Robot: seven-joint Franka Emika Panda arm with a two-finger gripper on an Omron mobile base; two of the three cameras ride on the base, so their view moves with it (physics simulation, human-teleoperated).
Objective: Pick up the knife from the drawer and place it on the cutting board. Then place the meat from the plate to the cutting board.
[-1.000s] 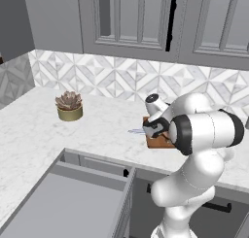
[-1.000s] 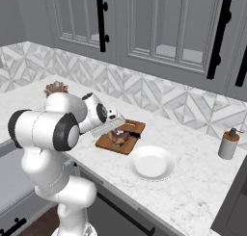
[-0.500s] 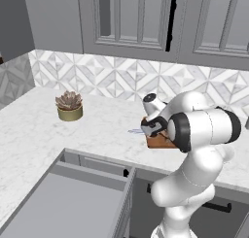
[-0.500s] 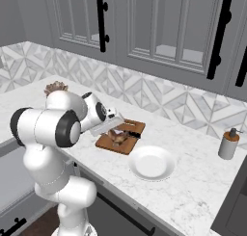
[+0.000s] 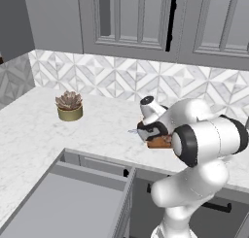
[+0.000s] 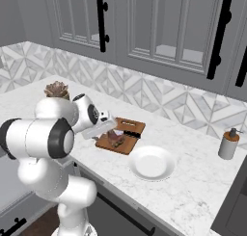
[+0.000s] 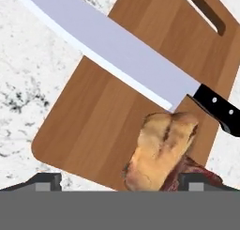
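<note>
Knife (image 7: 136, 69) is lying flat on the cutting board (image 7: 108, 126), its silver blade crossing the board at a slant and running out past one edge over the white marble counter (image 7: 28, 74), its black riveted handle overhanging the opposite edge. Meat (image 7: 164, 149), a tan and red piece, is resting on the same board, just beside the point where blade and handle are meeting. A slot handle cut into the board is showing at the end farthest from the meat.

Gripper (image 7: 119, 181) is hovering just above the board with its jaws spread wide and released, one dark fingertip (image 7: 44, 181) standing on each side of the meat and neither visibly pressing on it. From the right base view, the gripper (image 6: 102, 126) is hanging over the board (image 6: 120, 136) at the end of the white arm.

White plate (image 6: 151, 163) is sitting on the counter just beside the board, on the side nearer the counter front. A soap dispenser (image 6: 227, 143) is standing well apart from the board, beyond the plate. A potted succulent (image 5: 69, 106) is standing well apart from the board (image 5: 158, 142) on the other side. The drawer (image 5: 73, 203) is standing pulled out below the counter edge, near the board, showing a plain grey interior.
</note>
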